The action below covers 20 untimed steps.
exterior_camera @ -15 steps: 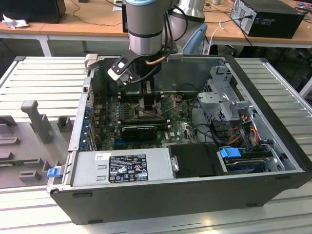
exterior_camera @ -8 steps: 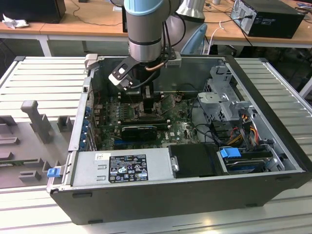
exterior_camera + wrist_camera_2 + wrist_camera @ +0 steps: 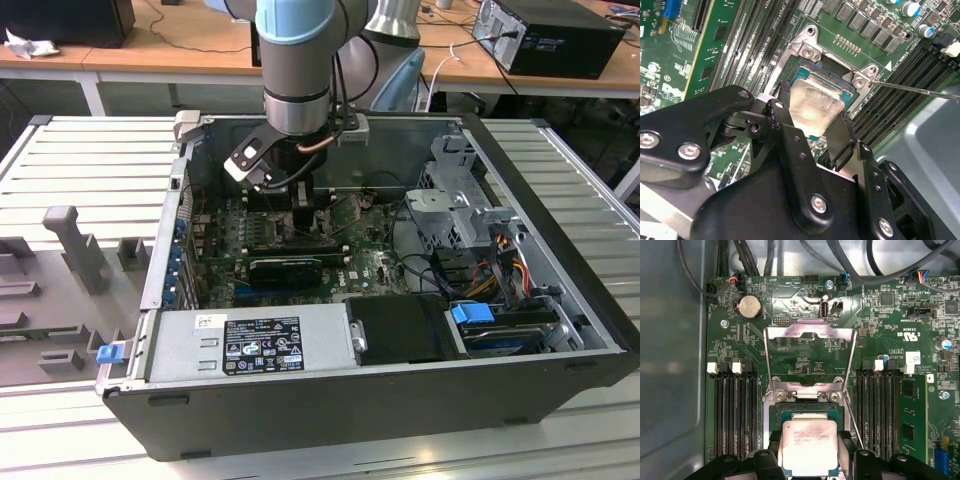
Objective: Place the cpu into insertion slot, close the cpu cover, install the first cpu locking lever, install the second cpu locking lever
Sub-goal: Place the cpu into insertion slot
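Silver-beige chip [image 3: 809, 447], clamped in closed claw [image 3: 812, 114], just over black socket [image 3: 774, 415], metal cover [image 3: 810, 332] hinged open, claw approx 11 o'clock inside PC case [image 3: 420, 400], exterior view.

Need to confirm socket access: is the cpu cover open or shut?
Open: the cpu cover is swung back off the insertion slot, which lies uncovered around the cpu.

cpu [image 3: 809, 447] dull silvery metal; cpu cover [image 3: 810, 332] shiny metal

My arm [image 3: 297, 90] is grey metal under a pale-blue joint cap; my black fingers [image 3: 840, 137] carry silver screws.
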{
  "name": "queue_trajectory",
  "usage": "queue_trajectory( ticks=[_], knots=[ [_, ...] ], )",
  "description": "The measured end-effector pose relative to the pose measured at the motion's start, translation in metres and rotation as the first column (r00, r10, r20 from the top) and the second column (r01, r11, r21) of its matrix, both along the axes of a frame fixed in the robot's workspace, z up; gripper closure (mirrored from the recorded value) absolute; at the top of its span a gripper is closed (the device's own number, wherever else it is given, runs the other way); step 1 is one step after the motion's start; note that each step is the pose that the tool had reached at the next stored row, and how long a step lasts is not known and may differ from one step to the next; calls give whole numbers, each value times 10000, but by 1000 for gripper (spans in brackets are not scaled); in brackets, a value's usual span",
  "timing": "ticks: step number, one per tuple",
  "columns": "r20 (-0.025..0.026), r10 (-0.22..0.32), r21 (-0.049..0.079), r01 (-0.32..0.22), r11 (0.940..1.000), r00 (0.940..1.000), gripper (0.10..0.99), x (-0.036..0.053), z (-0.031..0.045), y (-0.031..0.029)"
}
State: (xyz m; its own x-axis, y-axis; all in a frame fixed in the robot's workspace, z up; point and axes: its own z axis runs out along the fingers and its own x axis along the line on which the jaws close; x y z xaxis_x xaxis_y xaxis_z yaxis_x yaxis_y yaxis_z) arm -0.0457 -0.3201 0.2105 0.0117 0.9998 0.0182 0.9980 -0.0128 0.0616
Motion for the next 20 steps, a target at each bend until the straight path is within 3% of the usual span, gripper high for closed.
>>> queue_trajectory(
  ticks=[6,20],
  knots=[
    [-40,-32,0,32,10000,10000,561,10,-38,13],
    [-50,-32,-1,32,10000,10000,549,21,-80,14]
  ],
)
